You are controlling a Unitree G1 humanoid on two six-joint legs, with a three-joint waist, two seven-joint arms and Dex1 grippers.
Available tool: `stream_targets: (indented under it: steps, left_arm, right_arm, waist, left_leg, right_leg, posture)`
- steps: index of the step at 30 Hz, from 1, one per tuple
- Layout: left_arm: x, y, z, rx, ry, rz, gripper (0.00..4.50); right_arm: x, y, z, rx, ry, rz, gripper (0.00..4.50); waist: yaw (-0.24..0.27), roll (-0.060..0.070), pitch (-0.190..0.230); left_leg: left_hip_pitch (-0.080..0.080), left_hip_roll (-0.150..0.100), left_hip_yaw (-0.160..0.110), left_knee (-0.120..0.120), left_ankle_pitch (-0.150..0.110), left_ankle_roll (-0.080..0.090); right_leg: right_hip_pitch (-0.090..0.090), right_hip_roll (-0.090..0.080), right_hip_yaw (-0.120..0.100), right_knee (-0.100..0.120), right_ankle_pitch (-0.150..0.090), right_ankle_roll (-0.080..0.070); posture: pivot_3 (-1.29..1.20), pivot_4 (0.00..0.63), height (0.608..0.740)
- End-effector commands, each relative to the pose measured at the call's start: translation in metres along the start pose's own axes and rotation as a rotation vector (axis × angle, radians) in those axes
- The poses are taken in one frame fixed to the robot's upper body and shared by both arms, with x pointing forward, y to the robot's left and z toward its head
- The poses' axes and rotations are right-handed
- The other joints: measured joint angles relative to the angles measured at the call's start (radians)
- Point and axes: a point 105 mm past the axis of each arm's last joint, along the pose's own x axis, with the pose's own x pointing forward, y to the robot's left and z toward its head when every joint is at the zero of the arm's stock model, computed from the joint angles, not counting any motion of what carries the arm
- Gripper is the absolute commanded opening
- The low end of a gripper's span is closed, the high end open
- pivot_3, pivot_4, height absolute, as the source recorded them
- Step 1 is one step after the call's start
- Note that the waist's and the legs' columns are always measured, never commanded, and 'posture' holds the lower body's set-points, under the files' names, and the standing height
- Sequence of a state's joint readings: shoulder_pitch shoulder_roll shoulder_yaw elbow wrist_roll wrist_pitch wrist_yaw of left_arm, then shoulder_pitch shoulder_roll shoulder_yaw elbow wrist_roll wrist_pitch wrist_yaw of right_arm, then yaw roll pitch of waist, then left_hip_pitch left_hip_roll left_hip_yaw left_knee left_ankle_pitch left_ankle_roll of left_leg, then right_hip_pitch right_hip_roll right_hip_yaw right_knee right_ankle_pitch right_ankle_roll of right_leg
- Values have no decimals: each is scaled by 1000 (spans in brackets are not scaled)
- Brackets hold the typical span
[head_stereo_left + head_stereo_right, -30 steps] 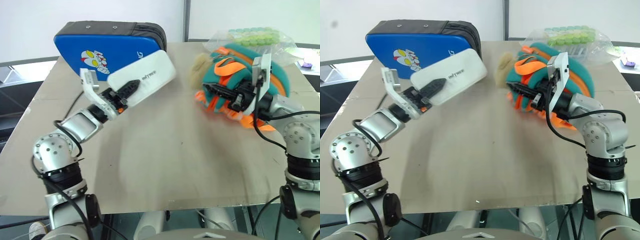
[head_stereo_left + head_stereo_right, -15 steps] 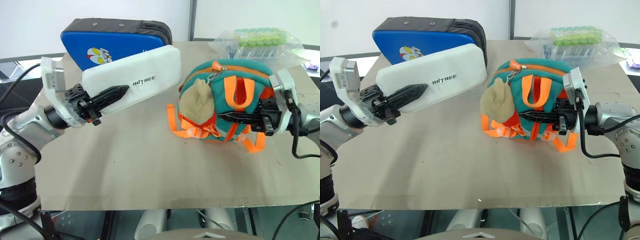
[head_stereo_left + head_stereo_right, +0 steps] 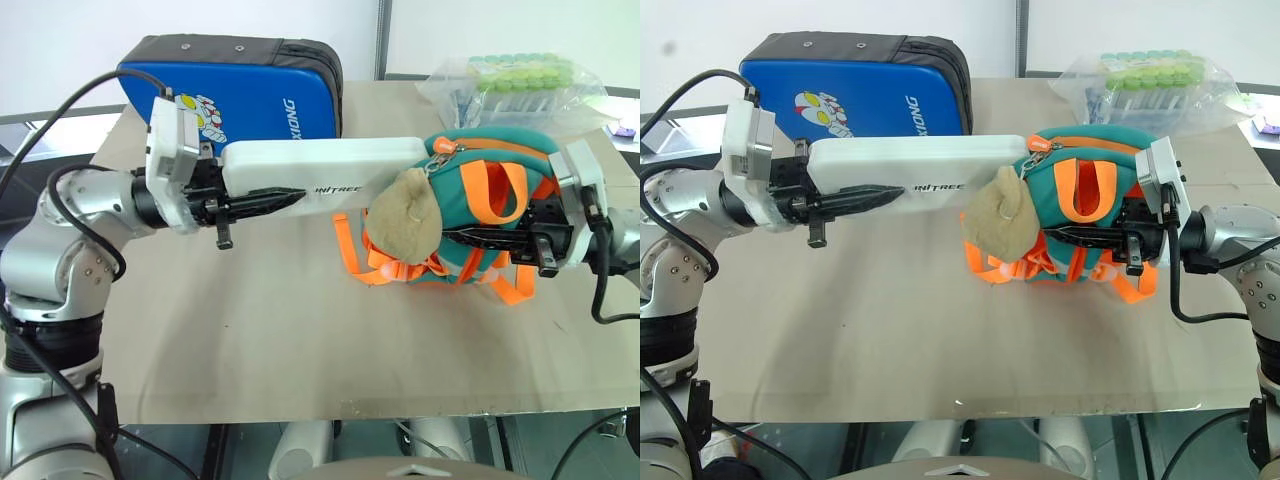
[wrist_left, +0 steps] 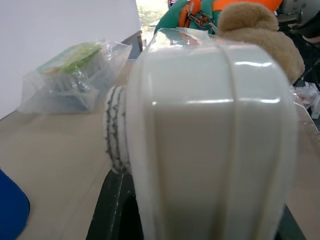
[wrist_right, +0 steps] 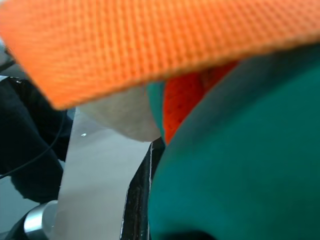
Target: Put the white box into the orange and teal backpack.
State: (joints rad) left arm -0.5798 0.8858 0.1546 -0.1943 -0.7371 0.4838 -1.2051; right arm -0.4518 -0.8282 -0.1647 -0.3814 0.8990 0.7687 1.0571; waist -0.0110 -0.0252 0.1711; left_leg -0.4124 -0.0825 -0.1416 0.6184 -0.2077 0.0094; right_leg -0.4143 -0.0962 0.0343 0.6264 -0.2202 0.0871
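My left gripper is shut on the white box and holds it level and edge-up above the table. In the left wrist view the white box looms close. Its far end reaches the teal top of the orange and teal backpack, by the zipper pull and just above the beige plush charm. The backpack stands upright on the table. My right gripper is shut on the backpack's front fabric below an orange strap. Whether the box's end is inside the backpack I cannot tell.
A large blue padded case with a cartoon figure stands behind the box at the back left. A clear plastic bag of green items lies at the back right. The tan table runs to a front edge near me.
The left gripper rolled the box from face-up to edge-up and swung it level, its end now at the backpack's top. The right gripper pulled the backpack upright and slightly to the left.
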Motion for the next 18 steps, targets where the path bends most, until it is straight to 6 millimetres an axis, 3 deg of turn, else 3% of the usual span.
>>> stream_targets:
  steps: [1,6,10,12,18]
  left_arm:
    - [3,-11,9,41,-7,-109,904]
    - [-1,-13,15,2,2,-167,904]
    - [0,-13,7,35,78,-179,904]
    - [10,-11,3,62,98,-160,904]
    - [65,-6,-12,78,209,-93,904]
  right_arm:
    - [-1,2,18,-99,-37,-27,36]
    - [-1,3,19,-96,-42,-41,36]
    - [-2,8,18,-88,-38,-41,36]
    - [0,12,18,-88,-37,-32,36]
    - [15,23,18,-110,-59,-18,36]
  waist:
    - [0,0,0]
    - [-3,0,0]
    - [-3,1,0]
    - [-2,1,0]
    - [3,0,1]
  left_leg:
    - [0,0,0,0,0,0]
    - [-1,0,-2,0,1,-2]
    - [-1,0,-2,0,1,-2]
    - [-1,0,-2,0,1,-2]
    - [-3,-1,-5,6,0,0]
  right_leg:
    - [0,0,0,0,0,0]
    - [-1,0,-2,0,0,0]
    - [-1,0,-3,0,0,0]
    - [-1,0,-3,1,0,0]
    - [2,0,-6,1,0,0]
  posture:
    - [0,150,740]
    - [0,150,740]
    - [0,150,740]
    - [0,150,740]
    - [0,150,740]
